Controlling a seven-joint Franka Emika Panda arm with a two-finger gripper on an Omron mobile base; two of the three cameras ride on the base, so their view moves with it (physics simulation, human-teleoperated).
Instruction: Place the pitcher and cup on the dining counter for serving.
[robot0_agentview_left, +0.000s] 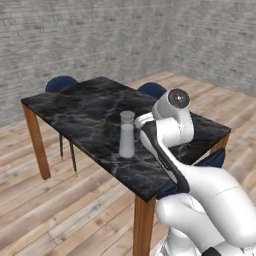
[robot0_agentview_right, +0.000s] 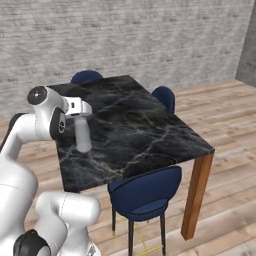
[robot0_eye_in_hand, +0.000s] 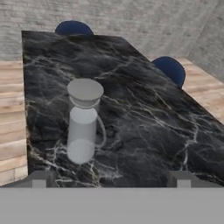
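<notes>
The tall pale grey translucent pitcher (robot0_agentview_left: 127, 134) (robot0_agentview_right: 82, 132) (robot0_eye_in_hand: 84, 120) stands upright near the near-left edge of the black marble dining counter (robot0_agentview_left: 85, 110) (robot0_agentview_right: 142, 130) (robot0_eye_in_hand: 148, 118). Its thin handle faces right in the hand view. My gripper (robot0_eye_in_hand: 111, 178) hovers just behind and above the pitcher, apart from it. The jaws are open wide with nothing between them, one dark fingertip low at each side of the hand view. The cup is out of view.
Navy chairs stand around the table: one at the near side (robot0_agentview_right: 145, 192) (robot0_agentview_left: 212, 159), two at the far side (robot0_agentview_right: 165, 97) (robot0_agentview_right: 86, 76). Wooden floor surrounds the table and a grey brick wall lies behind it. The marble top to the pitcher's right is bare.
</notes>
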